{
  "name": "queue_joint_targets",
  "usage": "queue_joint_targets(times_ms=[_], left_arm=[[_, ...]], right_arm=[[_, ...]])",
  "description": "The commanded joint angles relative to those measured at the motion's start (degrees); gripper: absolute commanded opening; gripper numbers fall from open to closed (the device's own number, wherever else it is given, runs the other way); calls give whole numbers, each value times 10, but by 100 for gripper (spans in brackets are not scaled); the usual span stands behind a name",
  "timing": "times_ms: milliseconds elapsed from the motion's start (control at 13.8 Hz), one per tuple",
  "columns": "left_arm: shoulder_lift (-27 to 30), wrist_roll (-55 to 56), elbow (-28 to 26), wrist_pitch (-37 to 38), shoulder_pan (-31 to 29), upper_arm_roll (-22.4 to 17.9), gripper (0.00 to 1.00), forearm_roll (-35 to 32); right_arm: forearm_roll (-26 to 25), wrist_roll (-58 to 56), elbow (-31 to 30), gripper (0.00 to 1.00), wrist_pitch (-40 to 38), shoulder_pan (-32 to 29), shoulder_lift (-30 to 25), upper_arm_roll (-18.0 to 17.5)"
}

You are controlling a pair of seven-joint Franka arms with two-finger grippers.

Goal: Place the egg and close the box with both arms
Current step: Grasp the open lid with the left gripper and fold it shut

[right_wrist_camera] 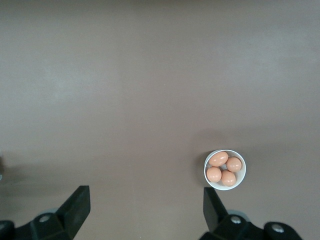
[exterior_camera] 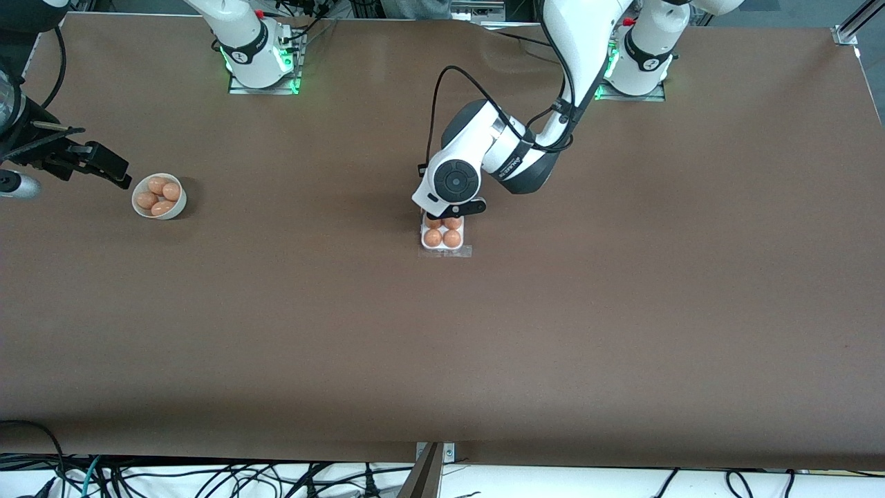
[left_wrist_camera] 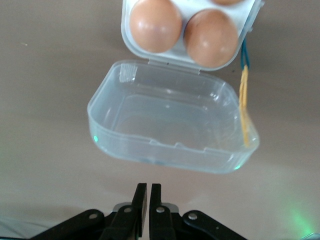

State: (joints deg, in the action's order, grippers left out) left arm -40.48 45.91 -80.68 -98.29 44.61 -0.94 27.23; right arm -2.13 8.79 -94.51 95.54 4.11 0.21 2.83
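The brown table (exterior_camera: pixel 622 311) fills the frame, and the left arm (exterior_camera: pixel 574 62) reaches in from its base to hang low over the box (exterior_camera: pixel 443 235) at the middle. The right arm (exterior_camera: pixel 238 34) waits at its own end of the table, its gripper (exterior_camera: pixel 93 164) held up beside the white bowl (exterior_camera: pixel 159 196), fingers spread wide with nothing between them. All four cells of the box look filled, so the egg (exterior_camera: pixel 433 238) sits in its cell in the row nearer the front camera. The clear lid (left_wrist_camera: pixel 172 122) is still swung open, lying toward the left gripper (left_wrist_camera: pixel 148 200), whose fingers are pressed together, empty, just short of the lid's free edge. Here is the danger: a pinched tip pushing under thin plastic could skid the light box across the table instead of lifting the flap, since nothing braces it. A lid brought down crooked could also catch on an egg top and fail to latch. Over in the bowl, four spare eggs (right_wrist_camera: pixel 223 169) sit packed together.
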Motion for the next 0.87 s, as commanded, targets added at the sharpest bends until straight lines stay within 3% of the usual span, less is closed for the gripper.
queue_joint_targets(times_ms=[0, 794], left_arm=[[-9, 10, 17, -7, 8, -10, 9, 14], [-10, 8, 19, -41, 7, -17, 9, 0]], right_arm=[[8, -5, 13, 100, -12, 1, 2, 1], [8, -2, 12, 100, -6, 3, 4, -2]])
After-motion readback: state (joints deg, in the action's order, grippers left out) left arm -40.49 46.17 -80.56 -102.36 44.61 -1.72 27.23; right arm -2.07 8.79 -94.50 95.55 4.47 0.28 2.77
